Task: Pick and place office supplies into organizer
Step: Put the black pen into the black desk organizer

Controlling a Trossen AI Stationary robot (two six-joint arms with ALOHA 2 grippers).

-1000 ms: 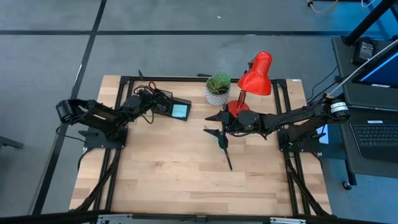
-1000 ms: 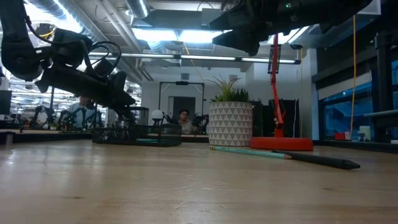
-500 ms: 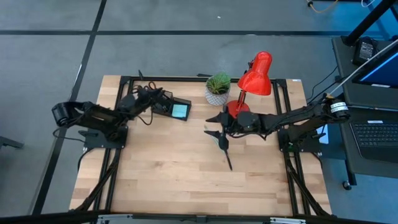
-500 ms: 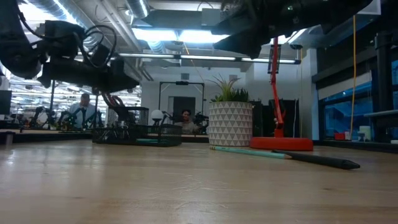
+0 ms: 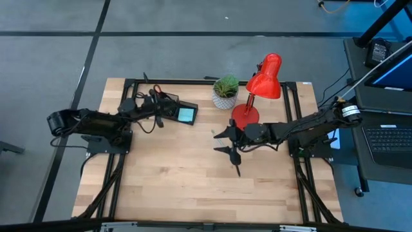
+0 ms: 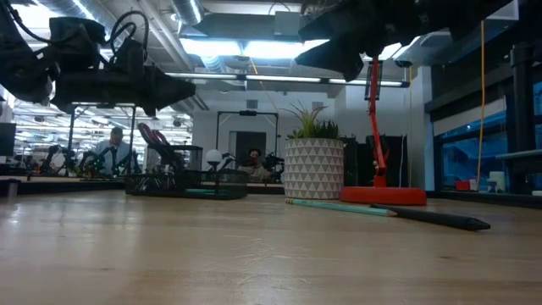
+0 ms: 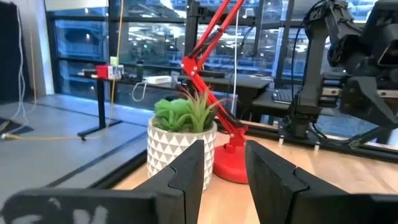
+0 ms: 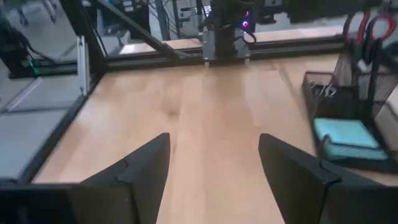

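Observation:
The black organizer [image 5: 175, 109] stands at the far left of the table and holds the light-blue notepad [image 5: 186, 115] and the red-handled scissors [image 8: 367, 28], which stand upright in a compartment [image 6: 158, 140]. My left gripper [image 5: 156, 111] hangs level above the organizer's left side, open and empty [image 7: 224, 152]. My right gripper [image 5: 221, 142] is partly open and empty [image 8: 214, 149] over mid-table. A teal pencil [image 6: 339, 206] and a black pen [image 6: 440, 219] lie flat on the table below it; the pen's end also shows in the high view [image 5: 237, 167].
A red desk lamp [image 5: 264, 77] and a potted green plant [image 5: 225, 90] stand at the far middle, close behind my right arm. Black frame rails run along the table's sides. Bare wood lies across the near half. People sit in the room beyond [image 6: 110, 144].
My left gripper has risen from inside the organizer, levelled out and moved slightly toward the table's near edge; the scissors now stand in the organizer apart from it. My right gripper has moved a little toward the table's near edge, over the pencil and pen.

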